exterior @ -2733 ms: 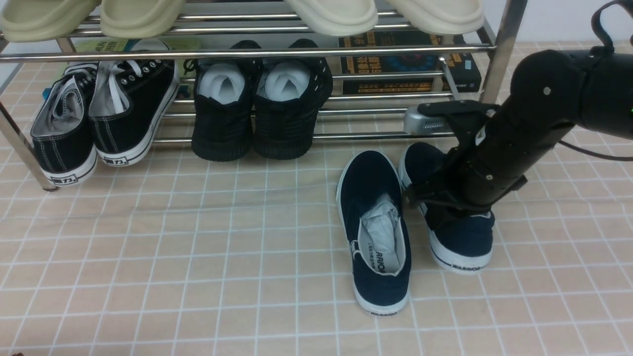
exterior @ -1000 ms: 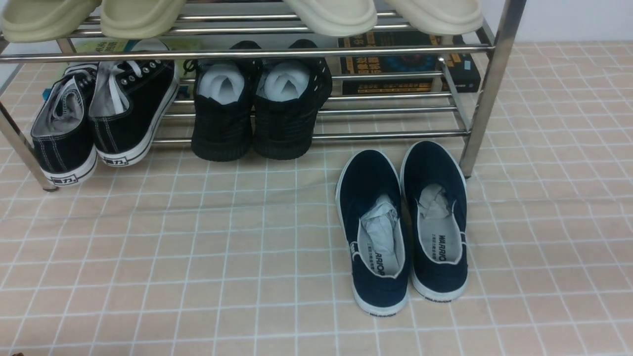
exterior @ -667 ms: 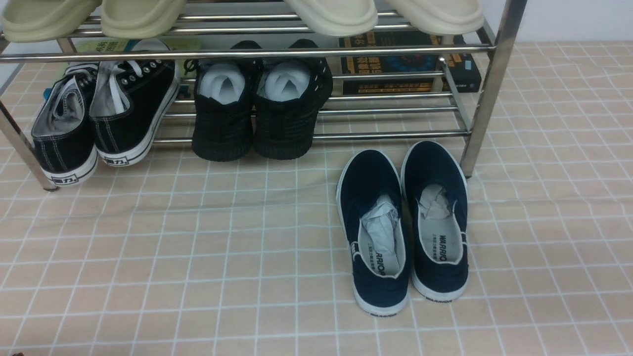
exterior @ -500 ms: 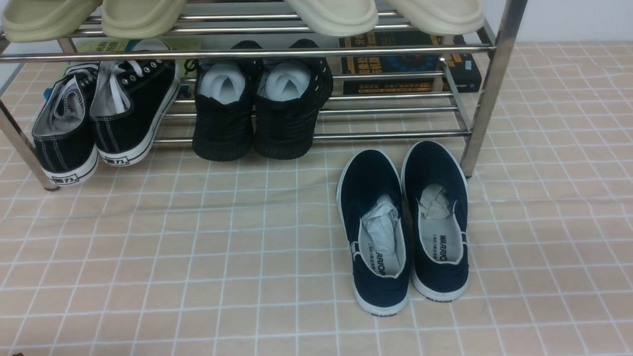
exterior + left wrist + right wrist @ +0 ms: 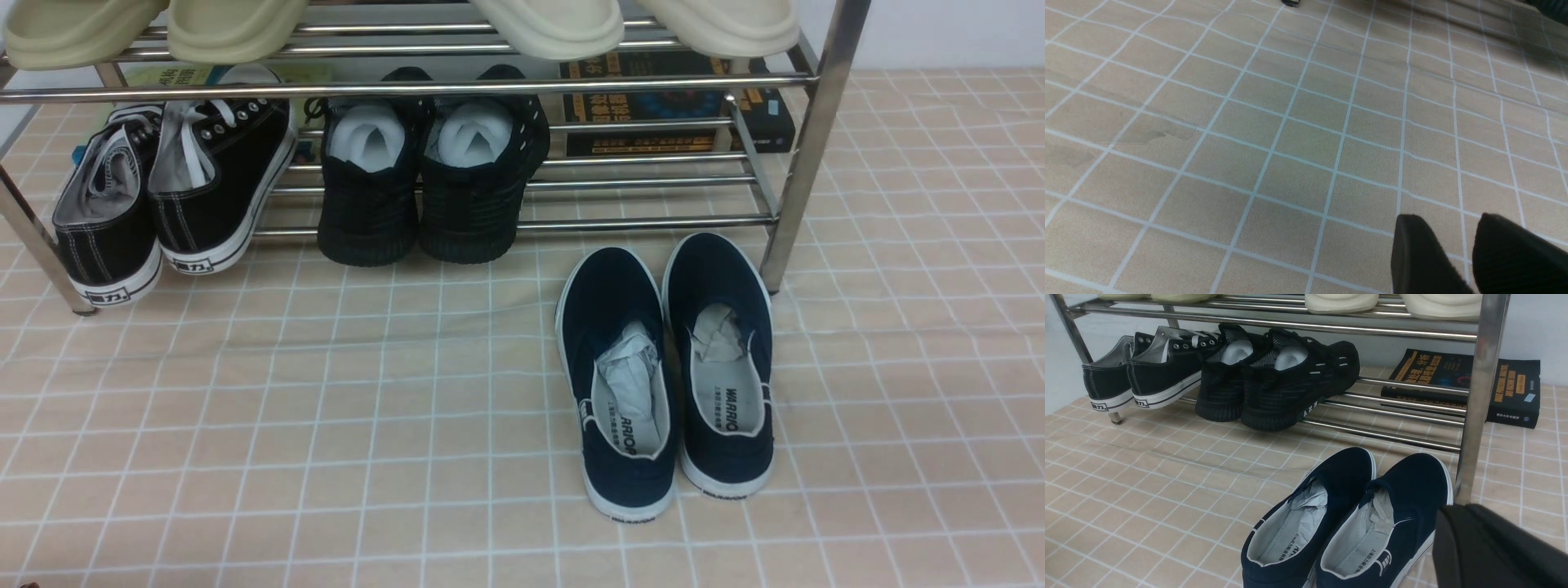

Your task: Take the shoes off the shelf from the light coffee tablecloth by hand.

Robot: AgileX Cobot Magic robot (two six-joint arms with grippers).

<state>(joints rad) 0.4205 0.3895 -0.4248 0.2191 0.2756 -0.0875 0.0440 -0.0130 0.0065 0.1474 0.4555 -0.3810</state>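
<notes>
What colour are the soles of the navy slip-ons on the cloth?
White, on both navy slip-ons; the front view shows it best.

Neither arm shows in the front view; the left gripper (image 5: 1457, 241) hangs low with a narrow gap between its dark fingers; the right gripper (image 5: 1490, 547) is closed, holding nothing.
</notes>
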